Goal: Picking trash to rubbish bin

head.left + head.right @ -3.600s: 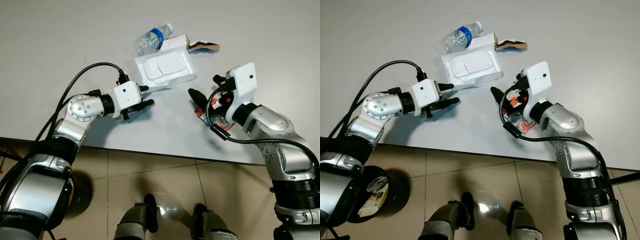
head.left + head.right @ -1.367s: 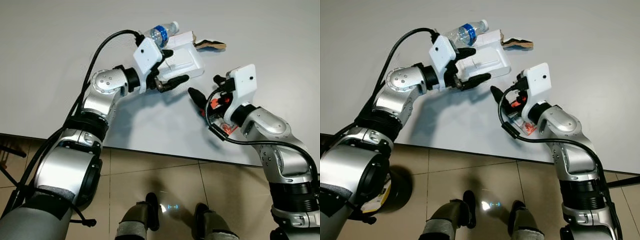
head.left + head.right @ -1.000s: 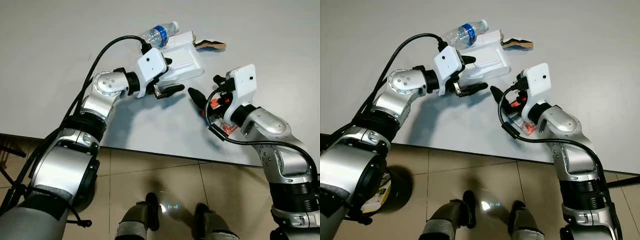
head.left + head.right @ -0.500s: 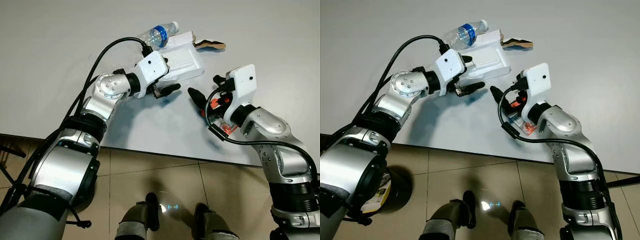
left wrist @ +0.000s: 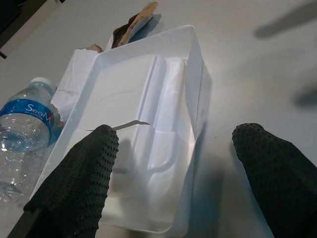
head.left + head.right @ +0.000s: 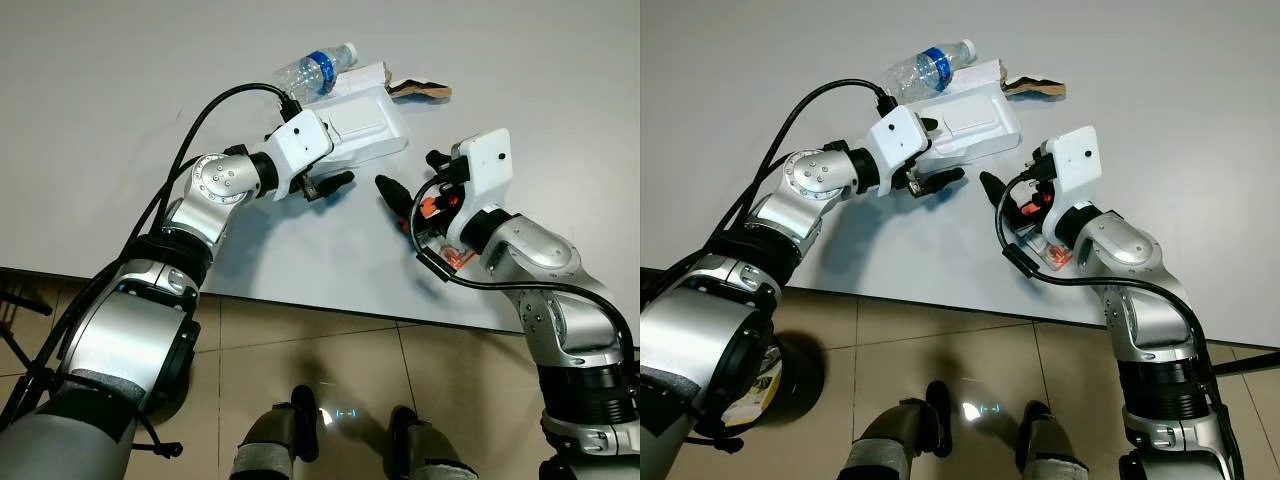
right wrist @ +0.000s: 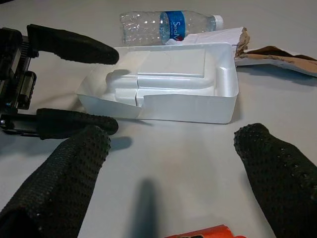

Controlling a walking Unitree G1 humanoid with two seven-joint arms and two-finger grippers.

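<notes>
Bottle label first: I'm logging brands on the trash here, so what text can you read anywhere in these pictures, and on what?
"See M": white letters on the blue label of the bottle in the left wrist view; the rest wraps out of sight.
The same label on the bottle in the right wrist view: white script, too blurred to read.
Orange item by the right gripper: no readable print.
White tray and brown scrap: no text.

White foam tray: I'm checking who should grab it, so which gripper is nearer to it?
Left. The left gripper is open at the white foam tray's near corner, one finger over its rim. The right gripper is open, apart to its right.
</notes>
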